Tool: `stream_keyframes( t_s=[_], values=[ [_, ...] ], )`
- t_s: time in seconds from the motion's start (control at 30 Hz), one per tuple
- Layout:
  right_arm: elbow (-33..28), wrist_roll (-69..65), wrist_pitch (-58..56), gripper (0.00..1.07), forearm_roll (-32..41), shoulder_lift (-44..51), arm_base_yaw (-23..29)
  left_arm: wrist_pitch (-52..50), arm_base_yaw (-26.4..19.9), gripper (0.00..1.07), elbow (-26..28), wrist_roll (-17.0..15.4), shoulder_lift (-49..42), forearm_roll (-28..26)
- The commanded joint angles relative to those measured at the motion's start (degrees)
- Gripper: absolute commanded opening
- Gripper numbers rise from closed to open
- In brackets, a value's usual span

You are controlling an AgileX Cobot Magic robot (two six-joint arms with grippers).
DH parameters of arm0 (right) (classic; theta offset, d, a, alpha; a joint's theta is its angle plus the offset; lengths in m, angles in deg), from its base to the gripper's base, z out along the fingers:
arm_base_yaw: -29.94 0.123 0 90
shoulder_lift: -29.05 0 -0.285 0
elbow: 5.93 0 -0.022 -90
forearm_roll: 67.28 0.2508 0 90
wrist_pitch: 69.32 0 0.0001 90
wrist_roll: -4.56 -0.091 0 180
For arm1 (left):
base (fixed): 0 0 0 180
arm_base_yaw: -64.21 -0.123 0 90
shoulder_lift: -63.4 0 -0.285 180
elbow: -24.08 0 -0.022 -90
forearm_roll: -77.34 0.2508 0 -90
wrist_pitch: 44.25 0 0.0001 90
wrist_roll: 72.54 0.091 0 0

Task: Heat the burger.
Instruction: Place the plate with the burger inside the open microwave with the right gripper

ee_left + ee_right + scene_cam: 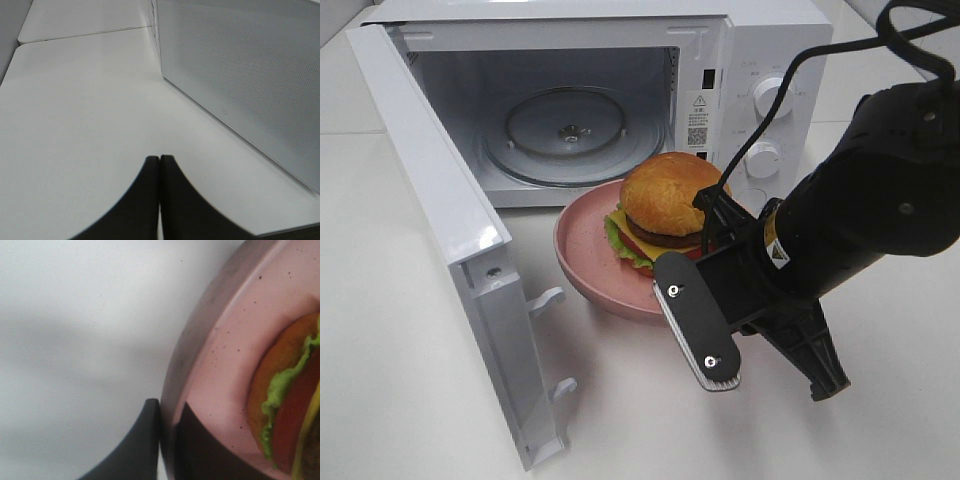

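A white microwave [760, 60] stands on a white desk [400, 400] with its door [420, 170] swung fully open to the left, so the glass turntable [570, 130] inside is bare and reachable. Directly in front of the opening is a round pink plate [582, 265] carrying the burger [665, 205], bun on top with cheese, tomato and lettuce showing at the edge. The right gripper [169, 410] is narrowed onto the near rim of the plate, one finger on the outside and one on the inside, which lets the arm move the food without touching the burger itself. The plate sits close to the microwave's threshold, apparently ready to be slid or lifted in; whether it rests on the desk is unclear. The left gripper [160, 165] is closed with nothing in it, out beyond the open door and away from the work
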Motion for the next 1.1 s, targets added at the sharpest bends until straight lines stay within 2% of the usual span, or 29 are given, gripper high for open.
stream_keyframes(
  t_s=[0.03, 0.1, 0.17, 0.23, 0.5, 0.67, 0.73, 1.07, 1.1],
  values=[
    [0.23, 7.68, 3.32, 0.0, 4.98, 0.8, -1.6, -0.57, 0.29, 0.0, -0.06, -0.11, -1.09, -0.46],
    [0.29, 9.97, 3.32, 0.0, 7.39, 0.8, -1.89, -0.57, 0.29, 0.0, -0.06, -0.11, -1.09, -0.46],
    [0.29, 18.05, 4.76, 0.0, 14.32, 0.74, -3.5, -0.57, 0.29, 0.0, -0.06, -0.11, -1.09, -0.46],
    [0.29, 20.51, 5.84, 0.0, 15.81, 0.74, -4.13, -0.57, 0.29, 0.0, -0.06, -0.11, -1.09, -0.46],
    [0.34, 23.43, 9.63, 0.0, 16.73, 0.74, -5.39, -0.57, 0.29, 0.0, -0.06, -0.11, -1.09, -0.46],
    [3.32, 23.72, 8.19, 0.0, 16.84, -0.86, -5.39, -0.57, 0.29, 0.0, -0.06, -0.11, -1.09, -0.46],
    [6.76, 24.01, 6.88, 0.0, 16.96, -2.92, -5.39, -0.57, 0.29, 0.0, -0.06, -0.11, -1.09, -0.46],
    [13.75, 27.16, 2.69, 0.0, 17.07, -7.45, -5.39, -0.57, 0.29, 0.0, -0.06, -0.11, -1.09, -0.46],
    [16.04, 27.79, 1.55, 0.0, 18.11, -8.77, -5.39, -0.57, 0.29, 0.0, -0.06, -0.11, -1.09, -0.46]
  ],
)
